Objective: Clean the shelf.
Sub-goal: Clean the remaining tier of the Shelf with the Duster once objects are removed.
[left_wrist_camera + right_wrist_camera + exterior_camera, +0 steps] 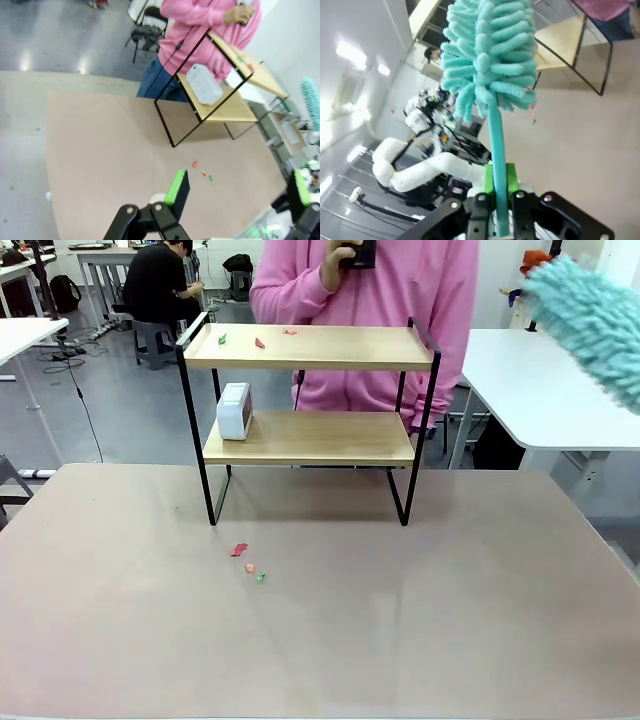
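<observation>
Shelf (310, 360) on the counter (400, 620), duster (590, 315) raised off to its right.
The shelf stands at the counter's far edge, scraps (259, 342) on its top board. The right tool (500, 182) is clamped on the teal duster's handle; the left tool (240, 192) gapes wide, holding nothing.

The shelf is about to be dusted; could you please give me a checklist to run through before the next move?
1. Grip: right tool shut on the handle of the fluffy turquoise duster: ok.
2. Duster over the two-tier wooden shelf with black metal frame: it hangs off to the right, apart from it: not ok.
3. Top board clean: small red and green scraps lie on its left half: not ok.
4. Left tool open, empty, clear of the shelf: ok.
5. Lower board free: small white box stands at its left end: not ok.
6. Person in a pink sweater clear of the sweep: stands close behind the shelf: cannot tell.
</observation>
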Controlling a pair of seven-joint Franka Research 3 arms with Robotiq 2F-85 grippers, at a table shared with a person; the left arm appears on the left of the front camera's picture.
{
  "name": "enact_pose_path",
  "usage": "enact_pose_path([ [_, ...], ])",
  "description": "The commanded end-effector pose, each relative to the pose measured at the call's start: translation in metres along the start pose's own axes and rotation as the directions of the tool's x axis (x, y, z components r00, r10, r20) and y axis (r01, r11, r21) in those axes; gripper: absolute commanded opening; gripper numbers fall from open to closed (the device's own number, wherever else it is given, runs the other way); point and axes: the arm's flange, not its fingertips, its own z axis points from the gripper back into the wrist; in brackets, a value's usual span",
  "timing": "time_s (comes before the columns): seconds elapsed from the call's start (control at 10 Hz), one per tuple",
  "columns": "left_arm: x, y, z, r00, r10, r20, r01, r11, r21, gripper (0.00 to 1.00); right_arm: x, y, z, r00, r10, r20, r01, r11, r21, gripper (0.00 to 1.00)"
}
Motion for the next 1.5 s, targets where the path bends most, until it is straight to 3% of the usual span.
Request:
enact_pose_path([
  [0.0,0.001,-0.001,-0.001,1.000,-0.023,0.016,0.023,1.000,-0.014,1.00,0.022,0.056,-0.082,0.993,0.057,-0.108,-0.069,0.991,-0.113,0.12],
  [0.2,0.001,-0.001,-0.001,1.000,-0.023,0.016,0.023,1.000,-0.014,1.00,0.020,0.082,-0.141,0.971,0.112,-0.211,-0.153,0.970,-0.188,0.12],
  [0.3,0.001,-0.001,-0.001,1.000,-0.023,0.016,0.023,1.000,-0.014,1.00,0.016,0.086,-0.140,0.960,0.178,-0.218,-0.212,0.967,-0.143,0.12],
  [0.4,0.001,-0.001,-0.001,1.000,-0.023,0.016,0.023,1.000,-0.014,1.00,0.019,0.086,-0.123,0.973,0.112,-0.200,-0.145,0.976,-0.159,0.12],
  [0.6,0.001,-0.001,-0.001,1.000,-0.023,0.016,0.023,1.000,-0.014,1.00,0.019,0.086,-0.123,0.973,0.112,-0.200,-0.145,0.976,-0.159,0.12],
  [0.7,0.001,-0.001,-0.001,1.000,-0.023,0.016,0.023,1.000,-0.014,1.00,0.017,0.093,-0.141,0.960,0.151,-0.237,-0.192,0.968,-0.161,0.12],
  [0.8,0.001,-0.001,-0.001,1.000,-0.023,0.016,0.023,1.000,-0.014,1.00,0.021,0.100,-0.146,0.965,0.147,-0.219,-0.190,0.963,-0.192,0.12],
  [0.9,0.001,-0.001,-0.001,1.000,-0.023,0.016,0.023,1.000,-0.014,1.00,0.039,0.122,-0.154,0.966,0.168,-0.198,-0.213,0.948,-0.235,0.12],
  [1.1,0.001,-0.001,-0.001,1.000,-0.023,0.016,0.023,1.000,-0.014,1.00,0.076,0.153,-0.173,0.953,0.173,-0.249,-0.252,0.908,-0.335,0.12],
  [1.3,0.001,-0.001,-0.001,1.000,-0.023,0.016,0.023,1.000,-0.014,1.00,0.099,0.161,-0.205,0.947,0.120,-0.297,-0.252,0.853,-0.457,0.12],
  [1.4,0.001,-0.001,-0.001,1.000,-0.023,0.016,0.023,1.000,-0.014,1.00,0.109,0.158,-0.217,0.956,0.075,-0.282,-0.218,0.825,-0.521,0.12],
])
